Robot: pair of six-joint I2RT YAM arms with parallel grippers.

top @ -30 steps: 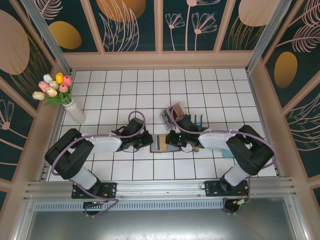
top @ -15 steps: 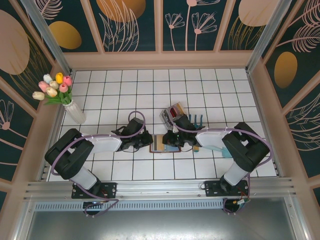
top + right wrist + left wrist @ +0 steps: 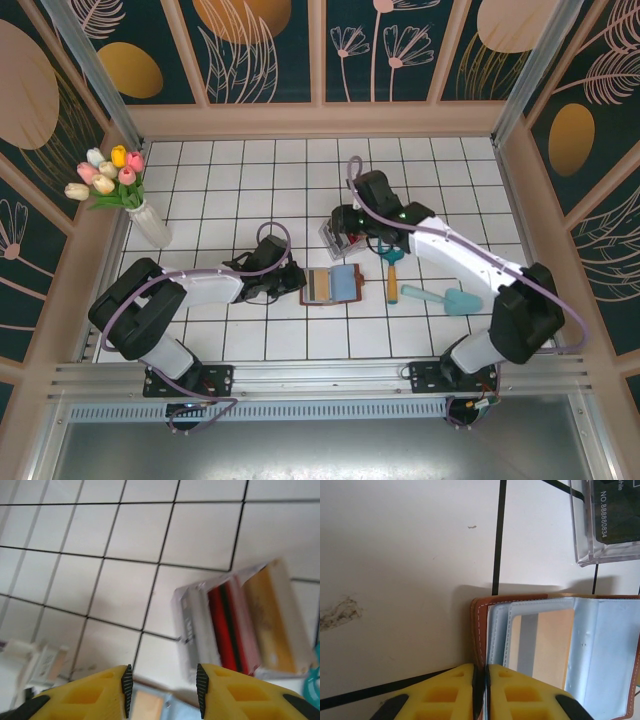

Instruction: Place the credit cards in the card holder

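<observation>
The left wrist view shows a dark card [image 3: 615, 510] lying in a clear box [image 3: 581, 535]. White print runs sideways along the card and reads "NO. 888880834". Beside it is the end of a second line, cut off by the frame edge and too partial to read.

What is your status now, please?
Left gripper shut on card holder edge; one tan card already inside. Right gripper open, empty, above credit cards in clear box. Nothing blocking.
</observation>
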